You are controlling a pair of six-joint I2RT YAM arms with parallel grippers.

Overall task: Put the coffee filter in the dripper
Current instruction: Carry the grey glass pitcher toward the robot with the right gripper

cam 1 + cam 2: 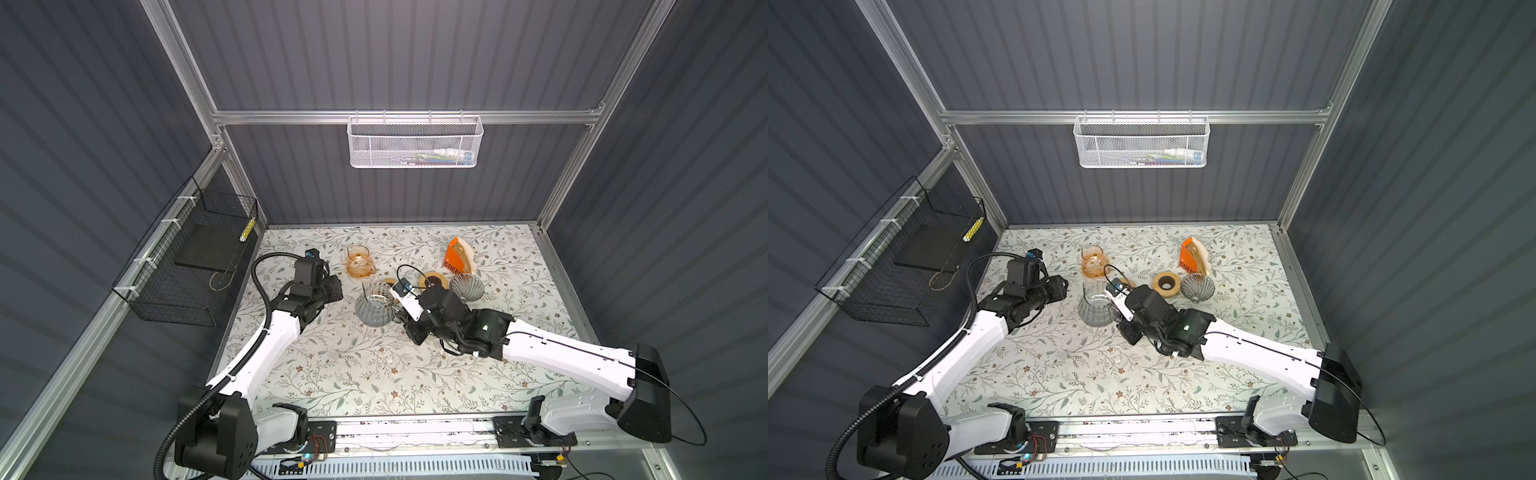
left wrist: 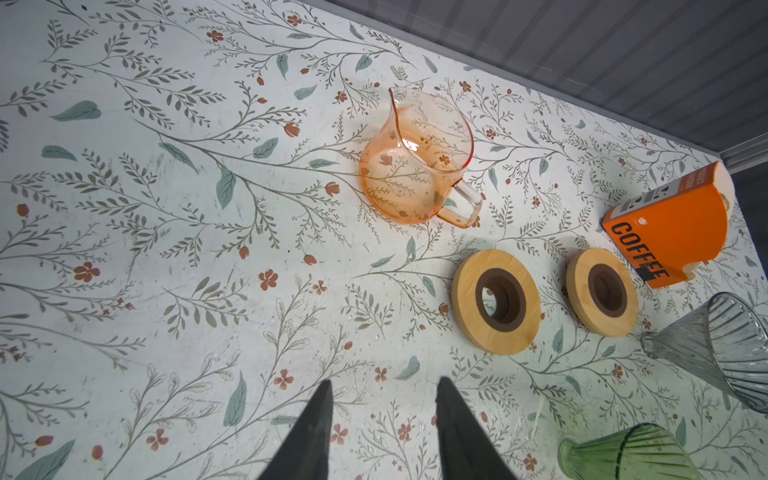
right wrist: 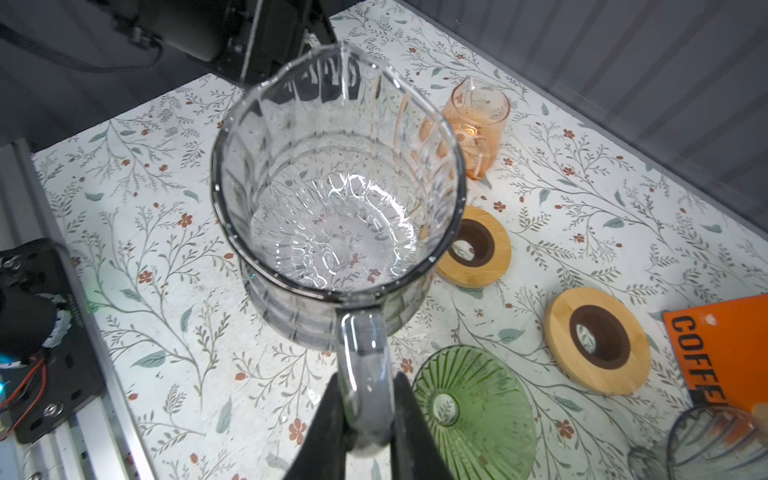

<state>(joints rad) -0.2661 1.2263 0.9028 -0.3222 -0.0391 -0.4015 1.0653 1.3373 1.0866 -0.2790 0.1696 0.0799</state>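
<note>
Cream paper coffee filters (image 1: 464, 252) stand in an orange box (image 2: 665, 224) marked COFFEE at the back right of the table. A grey ribbed glass dripper (image 1: 466, 286) sits just in front of the box. A green ribbed glass dripper (image 3: 473, 411) sits on the table beside my right gripper; in both top views the right arm hides it. My right gripper (image 3: 366, 376) is shut on the handle (image 3: 365, 353) of a grey glass carafe (image 3: 336, 178) near the table's middle. My left gripper (image 2: 384, 388) hovers open and empty over bare table, left of the carafe.
An orange glass carafe (image 1: 360, 262) stands behind the grey one. Two wooden rings (image 2: 496, 301) (image 2: 602, 297) lie between it and the box. A black wire basket (image 1: 187, 266) hangs on the left wall. A white mesh basket (image 1: 415, 141) hangs on the back rail.
</note>
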